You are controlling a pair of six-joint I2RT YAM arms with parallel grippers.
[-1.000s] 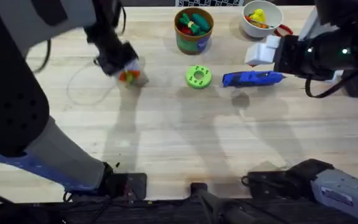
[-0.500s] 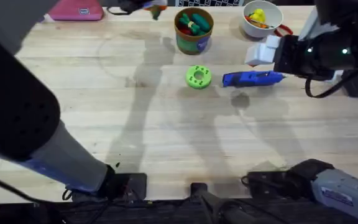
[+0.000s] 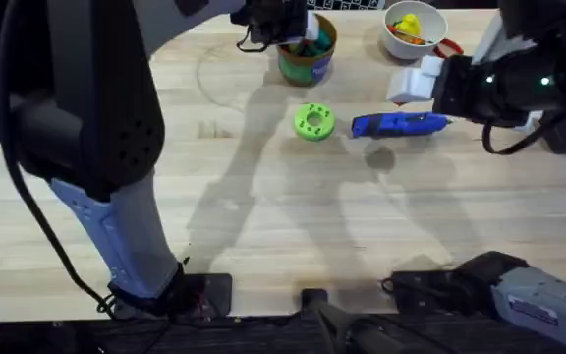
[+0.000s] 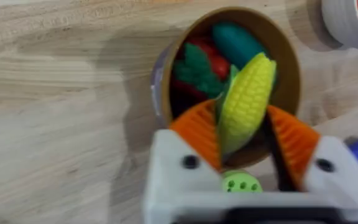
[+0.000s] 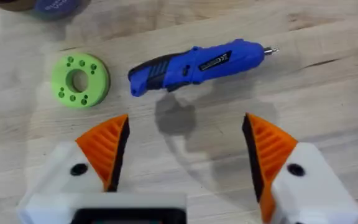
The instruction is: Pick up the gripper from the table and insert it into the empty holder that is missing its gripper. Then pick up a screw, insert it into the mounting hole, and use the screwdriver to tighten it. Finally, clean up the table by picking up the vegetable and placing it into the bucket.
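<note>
My left gripper (image 4: 244, 134) is shut on the vegetable (image 4: 247, 93), a yellow corn cob with green leaves. It holds the cob upright just over the mouth of the bucket (image 4: 294, 68). Overhead, the left gripper (image 3: 275, 22) hangs at the left rim of the bucket (image 3: 308, 61), which holds red and green toy pieces. The blue screwdriver (image 3: 399, 124) lies on the table (image 3: 263, 226). My right gripper (image 5: 185, 149) is open above bare wood, a little short of the screwdriver (image 5: 197, 62). The loose gripper piece, the holder and the screw are out of view.
A flat green disc with holes (image 3: 313, 122) lies left of the screwdriver. A white bowl (image 3: 413, 29) with yellow toys stands at the back right. The right arm (image 3: 509, 84) hovers near the right edge.
The left arm carried the vegetable from the left middle of the table to the back and then right, ending over the bucket. The right arm and the screwdriver stayed put.
</note>
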